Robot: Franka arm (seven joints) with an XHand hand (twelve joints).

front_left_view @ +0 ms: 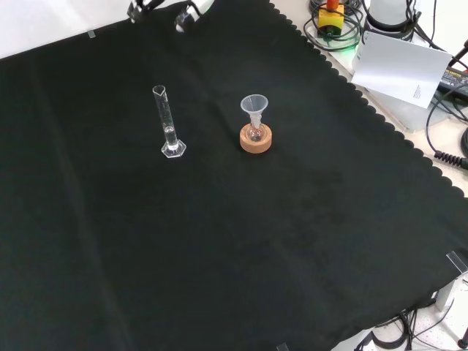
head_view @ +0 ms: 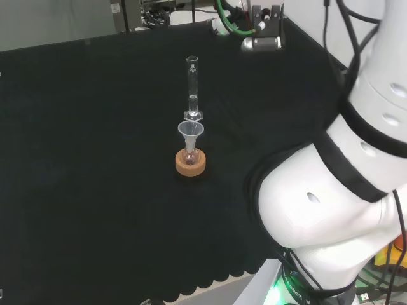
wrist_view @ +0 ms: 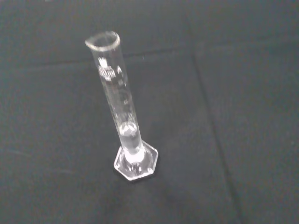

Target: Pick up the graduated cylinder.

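A clear graduated cylinder (front_left_view: 170,126) stands upright on the black cloth (front_left_view: 219,256), toward its far edge in the front view, apart from a funnel (front_left_view: 254,107) in a flask on a cork ring (front_left_view: 256,140). The hand's state cannot be told. A sideways knock could topple the narrow cylinder. Its printed marks are unreadable.

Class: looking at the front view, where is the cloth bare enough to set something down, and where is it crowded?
Bare: the cloth below the cylinder and the funnel on its cork ring. Crowded: the narrow gap between those two.
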